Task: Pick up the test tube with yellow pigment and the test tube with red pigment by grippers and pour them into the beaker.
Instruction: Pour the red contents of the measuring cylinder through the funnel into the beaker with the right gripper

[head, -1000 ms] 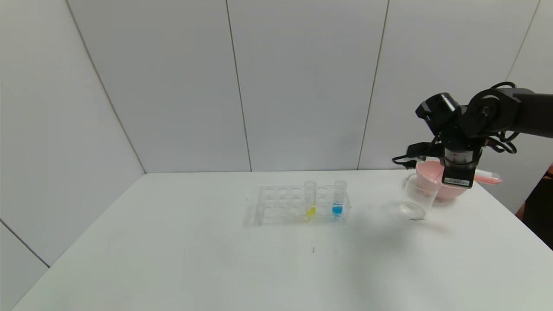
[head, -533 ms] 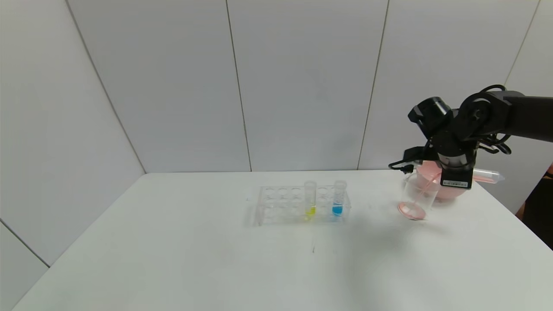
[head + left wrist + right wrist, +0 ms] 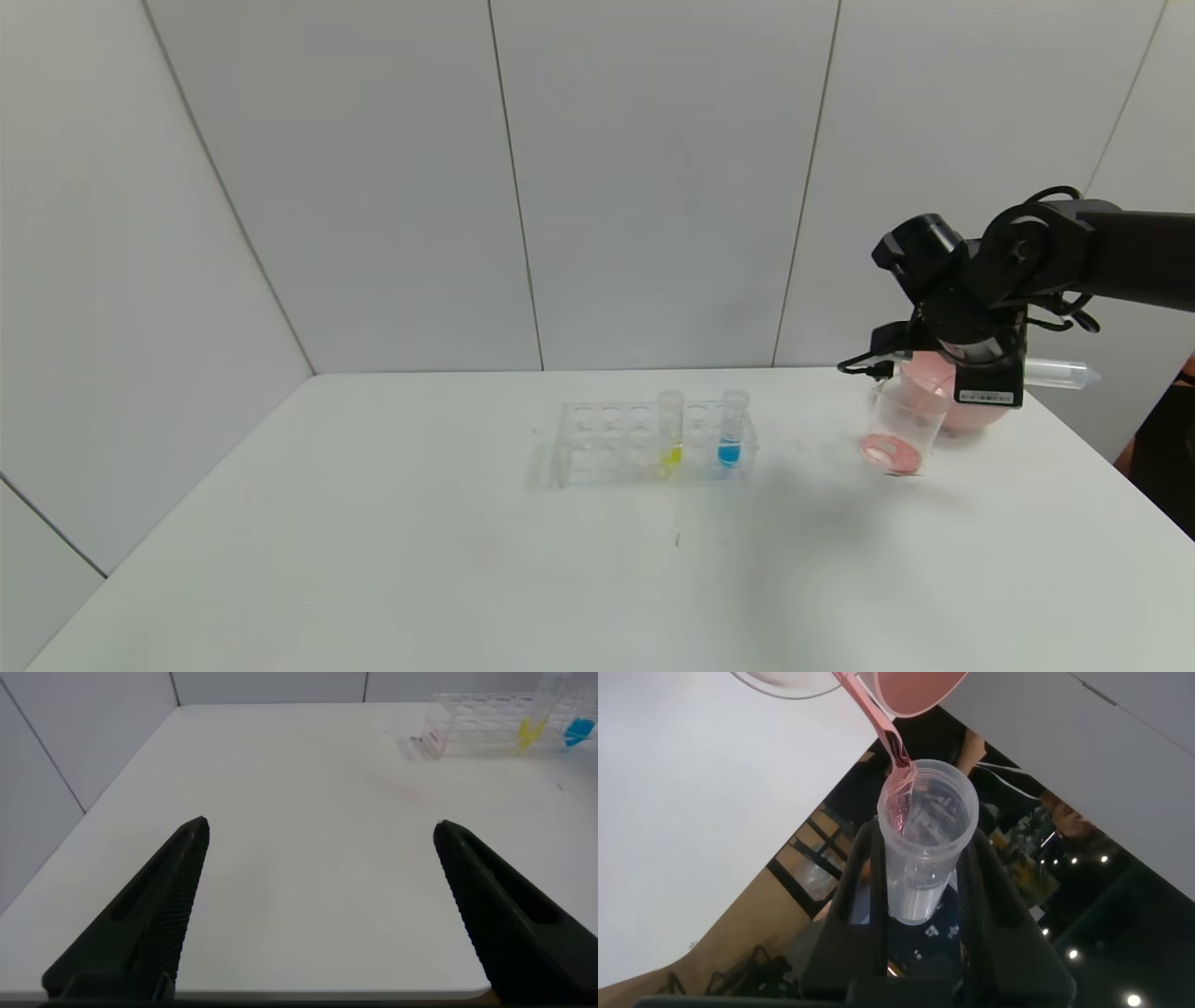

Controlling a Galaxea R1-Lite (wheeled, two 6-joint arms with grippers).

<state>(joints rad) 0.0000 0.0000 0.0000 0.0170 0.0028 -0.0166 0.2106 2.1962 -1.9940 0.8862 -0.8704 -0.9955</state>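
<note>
My right gripper is shut on the test tube with red pigment, held about level above the beaker. In the right wrist view the tube sits between the fingers, and a thin red stream runs from its mouth. A red layer lies at the beaker's bottom. The test tube with yellow pigment stands in the clear rack; it also shows in the left wrist view. My left gripper is open and empty, held well above table height at the table's near edge.
A tube with blue liquid stands in the rack to the right of the yellow one. A pink bowl stands right behind the beaker, near the table's right edge. The walls close the table at the back and left.
My right gripper has shifted slightly left and tipped the tube further. Red liquid has run out of the tube and now lies at the bottom of the beaker.
</note>
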